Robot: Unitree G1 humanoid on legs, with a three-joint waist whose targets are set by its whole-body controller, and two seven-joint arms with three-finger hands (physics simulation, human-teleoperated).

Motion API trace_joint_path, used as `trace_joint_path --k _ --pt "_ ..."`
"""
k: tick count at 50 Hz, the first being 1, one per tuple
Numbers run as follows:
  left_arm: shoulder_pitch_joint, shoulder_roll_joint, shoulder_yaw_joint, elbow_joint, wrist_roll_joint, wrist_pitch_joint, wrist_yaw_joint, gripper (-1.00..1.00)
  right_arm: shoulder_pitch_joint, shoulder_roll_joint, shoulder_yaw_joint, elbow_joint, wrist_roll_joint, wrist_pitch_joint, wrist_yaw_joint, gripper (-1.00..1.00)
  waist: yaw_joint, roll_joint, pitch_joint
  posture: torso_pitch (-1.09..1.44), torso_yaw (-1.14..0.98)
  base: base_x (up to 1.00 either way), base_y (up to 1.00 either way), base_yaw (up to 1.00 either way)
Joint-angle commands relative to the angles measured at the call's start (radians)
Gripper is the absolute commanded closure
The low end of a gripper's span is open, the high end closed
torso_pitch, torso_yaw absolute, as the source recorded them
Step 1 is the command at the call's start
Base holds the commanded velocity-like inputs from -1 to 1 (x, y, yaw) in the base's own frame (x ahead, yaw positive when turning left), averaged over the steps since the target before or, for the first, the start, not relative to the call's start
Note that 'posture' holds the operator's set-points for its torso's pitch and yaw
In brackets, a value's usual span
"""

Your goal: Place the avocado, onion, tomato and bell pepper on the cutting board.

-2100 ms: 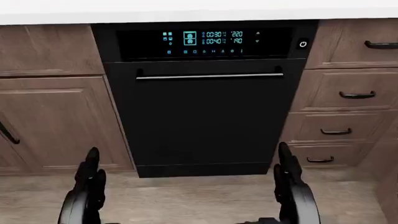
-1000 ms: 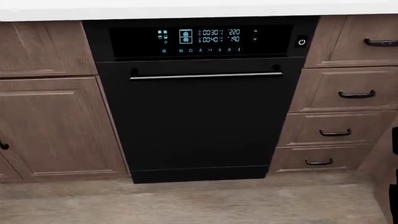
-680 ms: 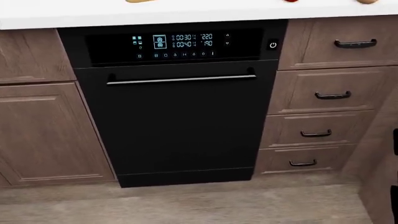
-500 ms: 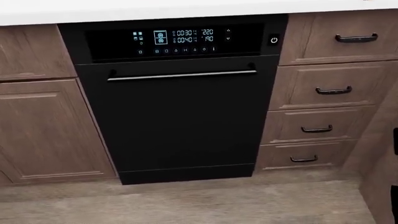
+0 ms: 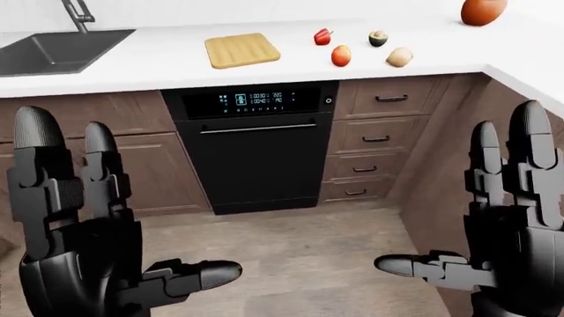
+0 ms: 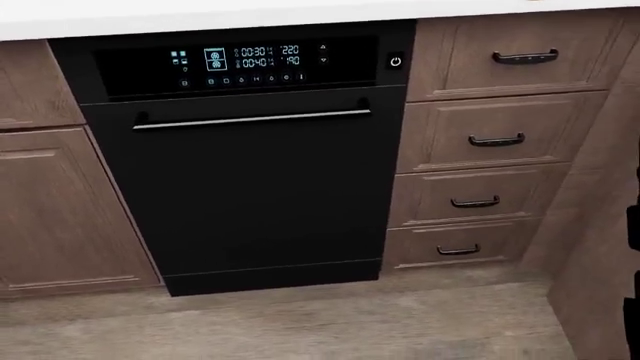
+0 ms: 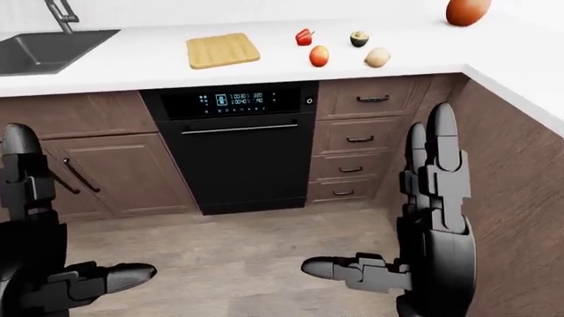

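Observation:
On the white counter (image 5: 159,63), near the top of the left-eye view, lies a pale wooden cutting board (image 5: 242,50) with nothing on it. To its right sit a red bell pepper (image 5: 322,36), a tomato (image 5: 341,55), a dark avocado (image 5: 378,38) and a pale onion (image 5: 399,57), all apart from the board. My left hand (image 5: 123,205) and right hand (image 5: 458,198) are raised low in the view, far below the counter. Both are open, fingers up, thumbs pointing inward, holding nothing.
A black appliance (image 6: 250,172) with a lit display stands under the counter, with wooden drawers (image 6: 480,142) to its right and a cabinet door (image 6: 50,210) to its left. A sink (image 5: 53,49) lies at top left. A large orange-brown object (image 5: 483,10) sits top right. The counter turns a corner on the right (image 5: 529,72).
The camera has moved: the appliance has slid left in the head view and more drawers show. The hands seen low in that view 2.1 s ago no longer show there, except part of the right one at the right edge.

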Motion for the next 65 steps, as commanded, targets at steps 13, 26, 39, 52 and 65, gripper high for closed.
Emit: trace_joint_path --k 13,26,39,52,65 --pt "0.0 0.006 -0.002 -0.024 0.005 -0.023 -0.001 -1.0 -0.007 0.001 0.004 -0.033 0.001 -0.02 -0.001 -1.0 0.004 -0.109 -0.027 0.0 0.0 0.0 -0.18 0.0" --pt "0.005 0.006 -0.006 -0.022 0.007 -0.029 -0.001 -1.0 -0.005 0.0 0.002 -0.032 -0.005 -0.024 0.004 -1.0 -0.002 -0.038 0.015 0.0 0.0 0.3 -0.11 0.0" --pt "0.011 -0.002 -0.017 -0.017 0.013 -0.038 -0.008 -1.0 -0.009 0.013 -0.022 -0.034 -0.002 -0.029 0.011 -1.0 0.018 -0.036 -0.008 0.0 0.0 0.37 -0.1 0.0" --pt "-0.01 0.012 0.008 -0.043 -0.027 0.02 -0.002 -1.0 -0.006 0.014 -0.035 -0.053 0.003 -0.017 0.019 -1.0 -0.017 -0.071 0.009 0.0 0.0 0.37 -0.08 0.0" --pt "0.016 0.009 -0.026 -0.014 0.007 -0.033 -0.008 -1.0 -0.007 0.003 -0.008 -0.02 -0.001 -0.028 0.009 -1.0 0.001 -0.005 -0.017 0.0 0.0 0.33 -0.09 0.0"
